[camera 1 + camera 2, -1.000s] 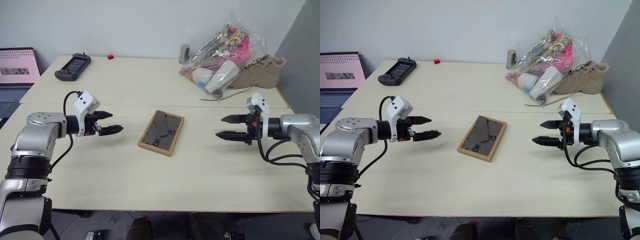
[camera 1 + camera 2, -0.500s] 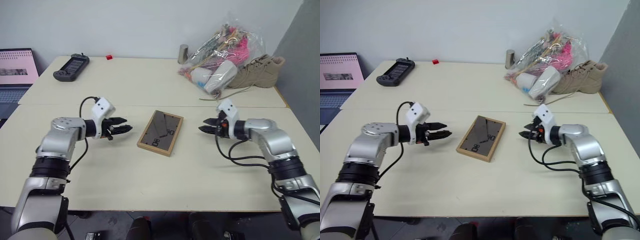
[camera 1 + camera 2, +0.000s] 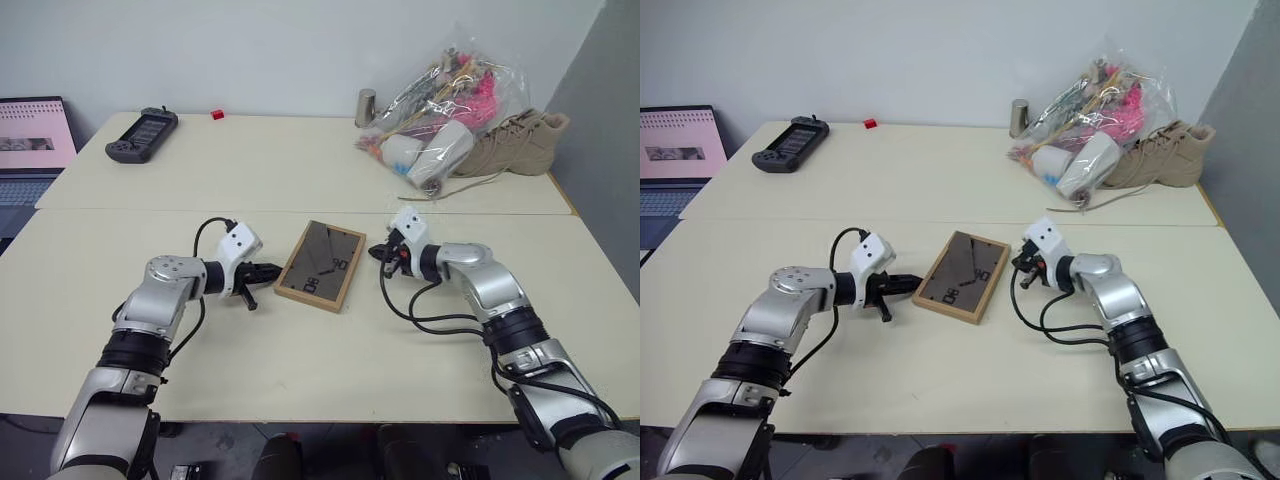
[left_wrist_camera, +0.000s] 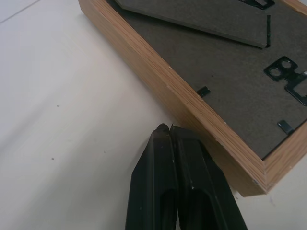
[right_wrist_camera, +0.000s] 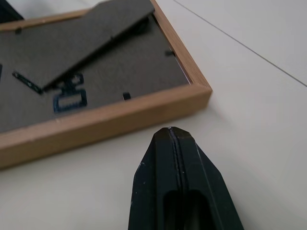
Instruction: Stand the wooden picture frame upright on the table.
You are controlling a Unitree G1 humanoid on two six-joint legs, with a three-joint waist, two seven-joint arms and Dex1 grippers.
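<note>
My left gripper [image 3: 272, 270]: fingers pressed together, empty | my right gripper [image 3: 376, 253]: pressed together, empty | small light-wood picture frame [image 3: 322, 265] lying back-up between them on cream table [image 3: 300, 350]

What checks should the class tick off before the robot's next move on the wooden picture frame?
1. Small light-wood picture frame lies flat, dark back panel up: ok.
2. Left pincer shut, tips beside the frame's edge: ok.
3. Right pincer shut, just short of the opposite edge: ok.
4. Either pincer touching the wood: cannot tell.
5. Fold-out easel stand opened: not ok.
6. Pale cream table bare around the frame: ok.
</note>
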